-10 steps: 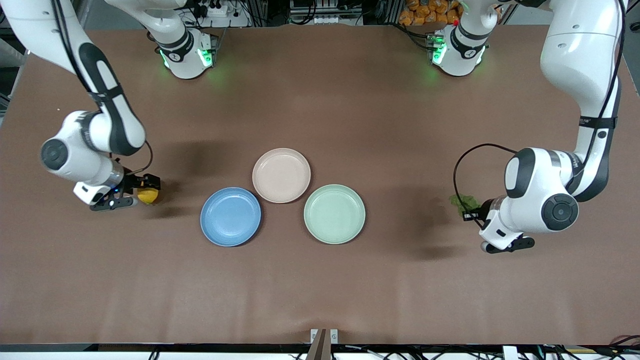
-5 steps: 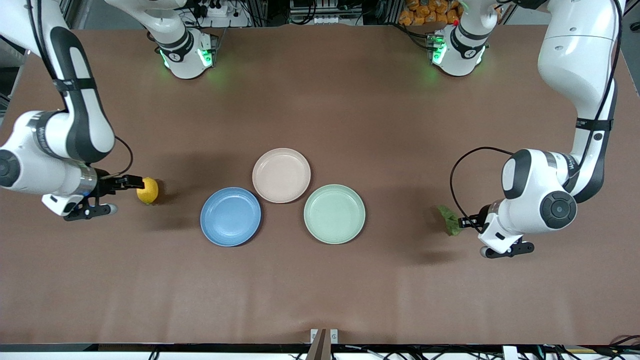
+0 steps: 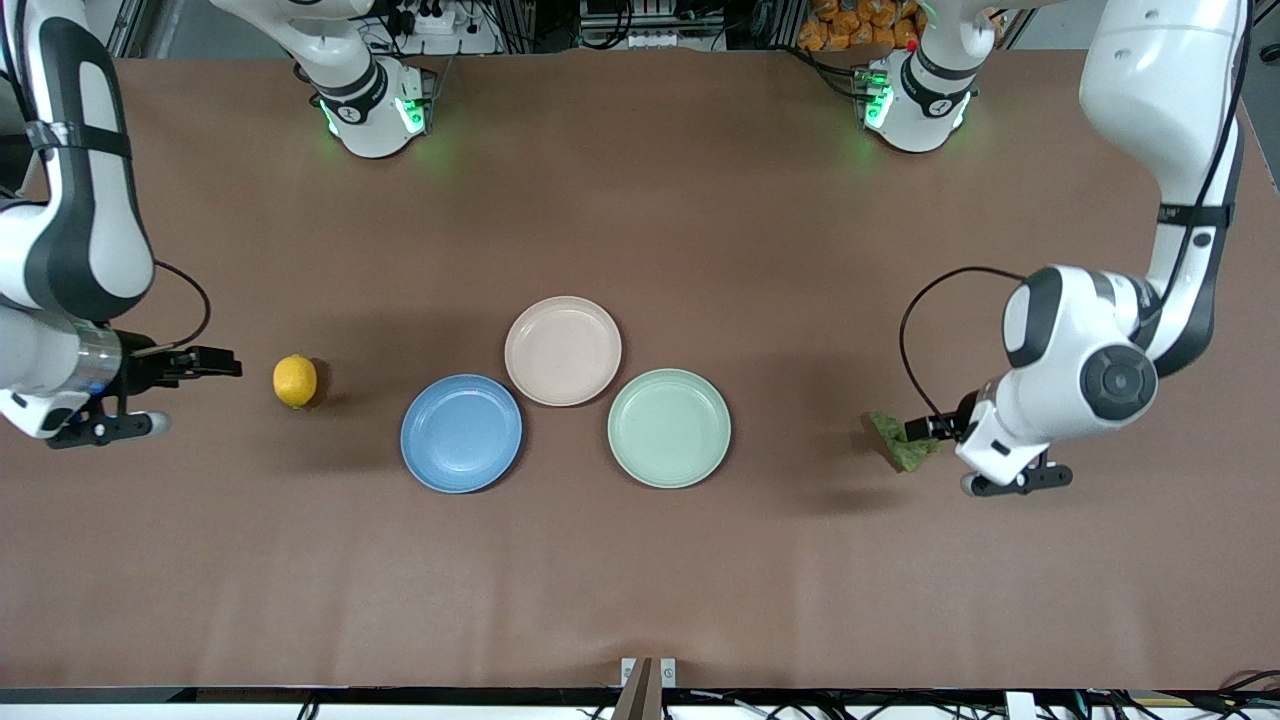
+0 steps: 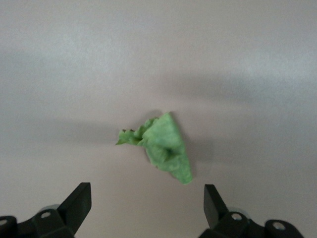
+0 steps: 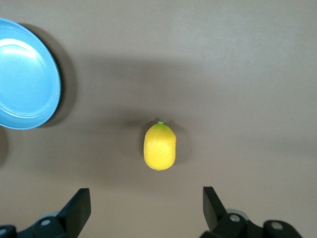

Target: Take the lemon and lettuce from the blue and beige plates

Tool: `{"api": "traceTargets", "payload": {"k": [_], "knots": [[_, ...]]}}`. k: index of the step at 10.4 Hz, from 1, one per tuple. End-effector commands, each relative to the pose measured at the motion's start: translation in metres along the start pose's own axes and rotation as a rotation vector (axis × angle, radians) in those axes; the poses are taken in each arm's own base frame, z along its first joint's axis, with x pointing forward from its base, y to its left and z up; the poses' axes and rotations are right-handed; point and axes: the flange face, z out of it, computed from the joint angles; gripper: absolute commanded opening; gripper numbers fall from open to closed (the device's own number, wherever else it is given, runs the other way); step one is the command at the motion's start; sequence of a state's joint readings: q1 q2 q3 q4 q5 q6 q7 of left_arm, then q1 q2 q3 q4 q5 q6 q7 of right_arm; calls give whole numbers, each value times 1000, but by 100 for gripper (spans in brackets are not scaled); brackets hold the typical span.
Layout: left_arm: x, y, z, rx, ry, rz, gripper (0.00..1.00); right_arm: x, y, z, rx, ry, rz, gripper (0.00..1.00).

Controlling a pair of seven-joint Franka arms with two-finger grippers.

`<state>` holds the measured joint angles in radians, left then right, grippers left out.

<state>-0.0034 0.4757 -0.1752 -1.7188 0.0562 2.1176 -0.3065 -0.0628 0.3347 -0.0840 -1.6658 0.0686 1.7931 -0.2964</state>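
The blue plate (image 3: 461, 433), beige plate (image 3: 562, 350) and green plate (image 3: 668, 427) were seen empty. The lemon (image 3: 295, 381) lay on the tabletop (image 3: 640, 580) toward the right arm's end, apart from the spread right end effector (image 3: 186, 391). The lettuce (image 3: 902, 441) lay by the spread left end effector (image 3: 955, 453); contact could not be told.

Beige plate (image 3: 562, 350) as landmark: blue plate (image 3: 461, 433) and green plate (image 3: 668, 428) nearer camera, flanking. Lemon (image 3: 295, 381) toward right arm's end, right gripper (image 3: 190, 392) near it. Lettuce (image 3: 899, 441) toward left arm's end, beside left gripper (image 3: 945, 452).
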Motion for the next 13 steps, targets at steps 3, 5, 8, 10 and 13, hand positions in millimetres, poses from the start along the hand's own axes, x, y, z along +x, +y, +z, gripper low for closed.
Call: {"api": "traceTargets", "payload": {"k": [3, 5, 8, 10, 13], "knots": [[-79, -40, -51, 26, 65, -34, 100, -43, -13, -43, -9, 59, 7, 100], [-89, -41, -71, 32, 82, -31, 100, -62, -20, -66, -13, 97, -1, 100], [-91, -35, -117, 17, 169, -36, 100, -88, -23, -78, -19, 134, 1, 100], [-91, -36, -150, 13, 231, -28, 100, -98, -38, -86, -29, 163, -30, 100], [-92, -33, -188, 15, 229, -28, 100, -99, -72, -115, -52, 224, -84, 100]]}}
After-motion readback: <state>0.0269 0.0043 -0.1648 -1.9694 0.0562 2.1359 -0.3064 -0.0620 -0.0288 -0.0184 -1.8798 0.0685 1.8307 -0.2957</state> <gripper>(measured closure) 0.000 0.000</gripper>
